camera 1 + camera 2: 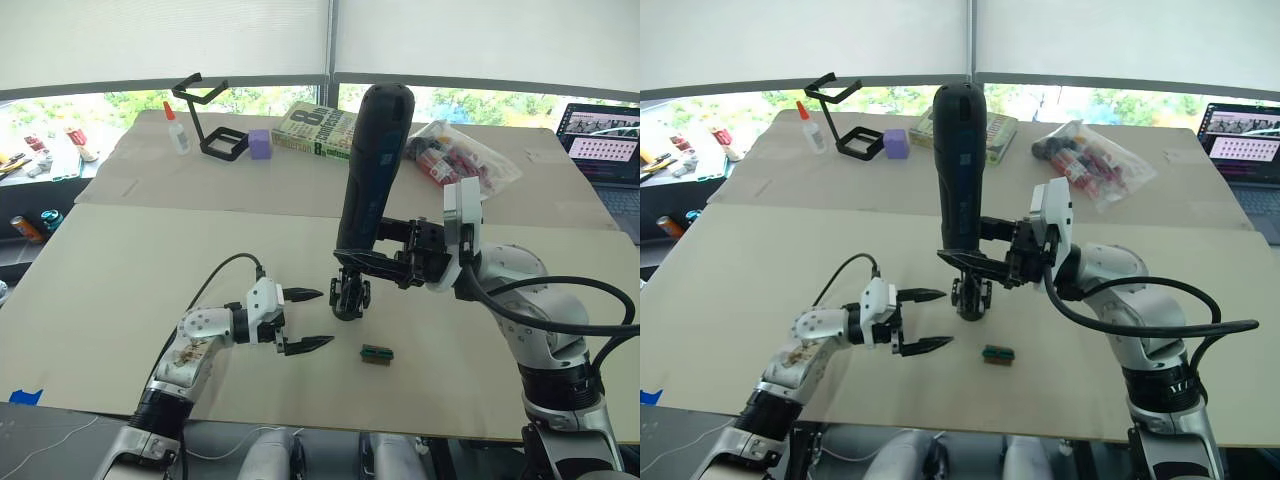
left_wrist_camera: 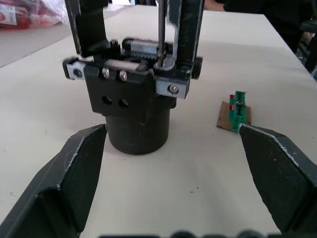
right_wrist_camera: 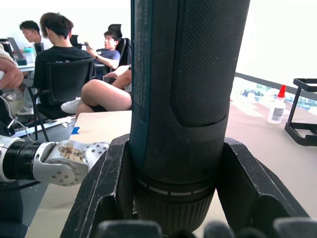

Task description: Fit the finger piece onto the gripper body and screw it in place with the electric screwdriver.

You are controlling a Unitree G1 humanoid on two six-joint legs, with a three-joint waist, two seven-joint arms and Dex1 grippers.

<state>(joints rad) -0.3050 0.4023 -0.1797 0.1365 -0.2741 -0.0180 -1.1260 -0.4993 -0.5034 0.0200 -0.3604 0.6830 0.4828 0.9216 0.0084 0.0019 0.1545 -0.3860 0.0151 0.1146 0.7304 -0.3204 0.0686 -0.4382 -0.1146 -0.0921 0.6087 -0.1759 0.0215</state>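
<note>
Table (image 1: 140,300): book (image 1: 318,128) cover "8"; R fingers (image 1: 375,258) clamp electric screwdriver (image 1: 372,165).

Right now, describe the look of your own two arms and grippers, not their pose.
Both arms are glossy silver-grey segments with black joint rings. Each ends in a white wrist block carrying two black, pointed, claw-like fingers: left gripper, right gripper. A black cable loops over the left arm; thicker black cables loop around the right arm. The left forearm shows brownish scuffing.

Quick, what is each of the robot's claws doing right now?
Left gripper: open, holding nothing, beside the gripper body.
Right gripper: closed around the electric screwdriver, bit down on the gripper body.
</note>
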